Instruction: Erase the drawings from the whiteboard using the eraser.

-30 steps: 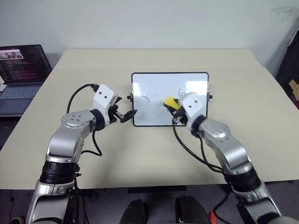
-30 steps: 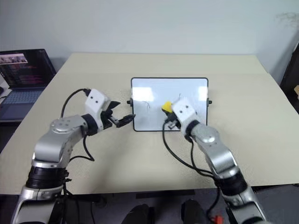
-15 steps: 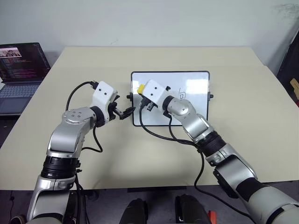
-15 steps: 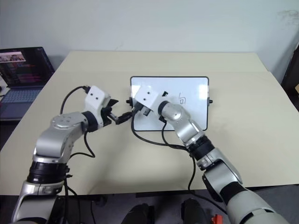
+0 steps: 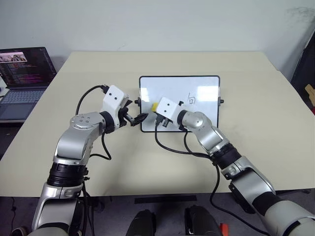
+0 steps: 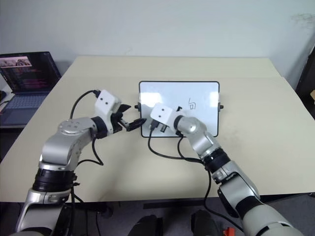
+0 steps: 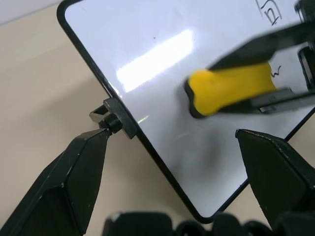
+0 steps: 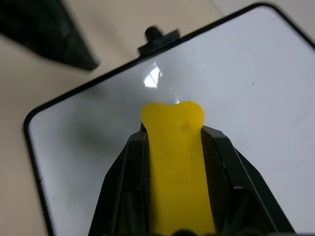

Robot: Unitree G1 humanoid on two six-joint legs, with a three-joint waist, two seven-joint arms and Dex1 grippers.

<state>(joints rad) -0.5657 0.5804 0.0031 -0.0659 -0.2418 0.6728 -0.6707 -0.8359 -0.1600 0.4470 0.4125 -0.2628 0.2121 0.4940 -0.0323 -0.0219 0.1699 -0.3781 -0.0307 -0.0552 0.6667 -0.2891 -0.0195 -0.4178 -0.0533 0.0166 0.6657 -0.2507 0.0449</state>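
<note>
The whiteboard (image 5: 167,88) lies flat at the table's middle. A boxy squiggle of the drawings (image 5: 192,98) sits on its right half, and a short wavy line (image 7: 276,73) shows beside the eraser. My right gripper (image 5: 155,109) is shut on the yellow eraser (image 5: 154,105), whose tip is over the board's left part; whether it touches the board I cannot tell. In the right wrist view the eraser (image 8: 174,157) sticks out between both fingers. My left gripper (image 5: 138,118) stands open at the board's left edge, one finger (image 7: 74,172) by the side knob (image 7: 110,120), the other over the white surface.
A laptop (image 5: 24,73) with its screen on stands at the far left, beside the table's corner. The beige table (image 5: 256,128) has free room to the right of the board and behind it. Black cables hang from both wrists.
My right gripper carried the eraser from the board's middle-right across to its left part, then slightly toward the near edge. The cross-shaped mark there no longer shows. My left gripper stayed put.
</note>
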